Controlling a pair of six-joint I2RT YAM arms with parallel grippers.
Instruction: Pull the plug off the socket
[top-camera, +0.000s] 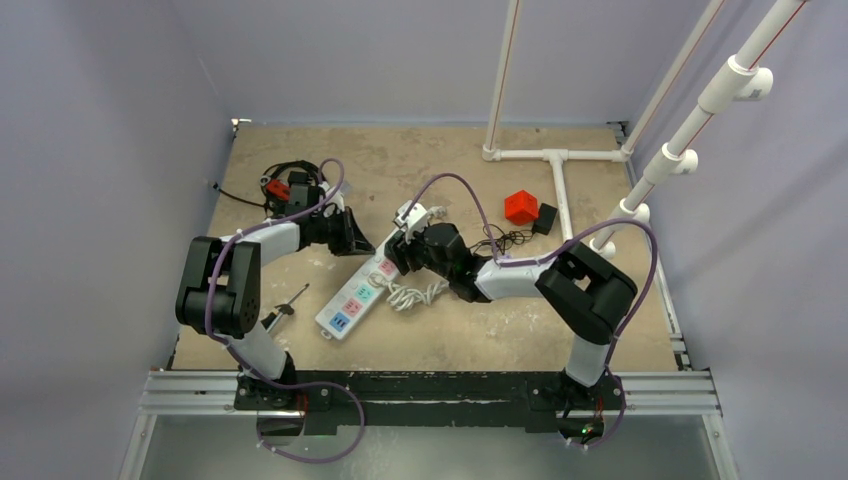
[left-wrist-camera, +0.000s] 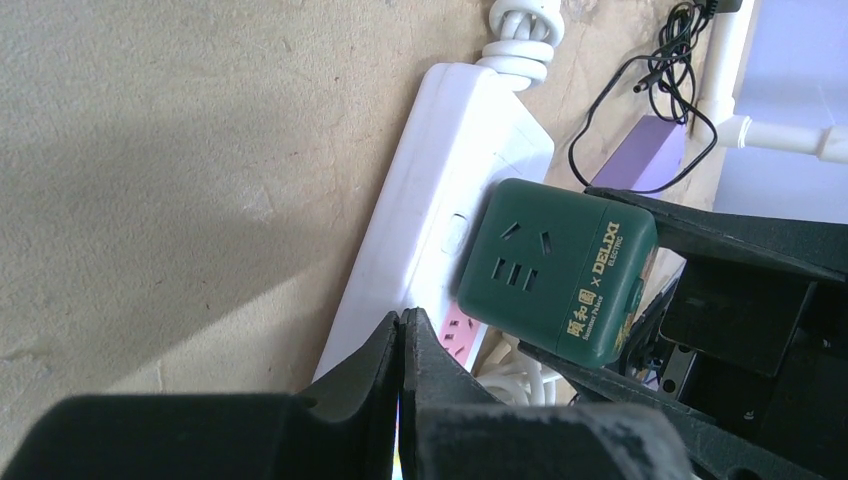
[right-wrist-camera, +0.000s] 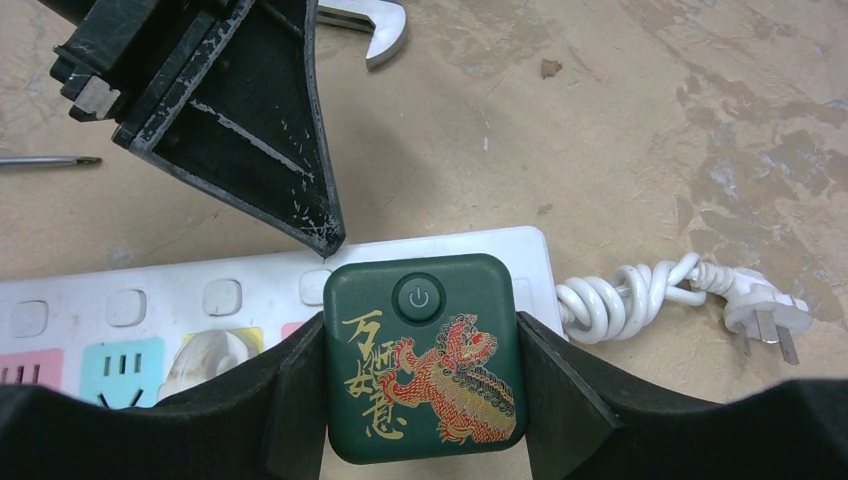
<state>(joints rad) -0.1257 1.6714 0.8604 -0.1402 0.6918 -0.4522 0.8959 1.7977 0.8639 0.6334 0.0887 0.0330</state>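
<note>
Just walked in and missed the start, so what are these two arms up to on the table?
The right hand is clamped on both sides of the green cube plug, which appears still seated in the long white power strip. The left hand is shut, with its tips down at the strip's edge right beside the plug, probably to hold the strip steady for the pull. The plug is not out yet.

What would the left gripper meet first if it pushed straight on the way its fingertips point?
The left gripper would meet the socket, its white face beside the green plug; the shut tips look nearly on it, though depth is unclear.
</note>
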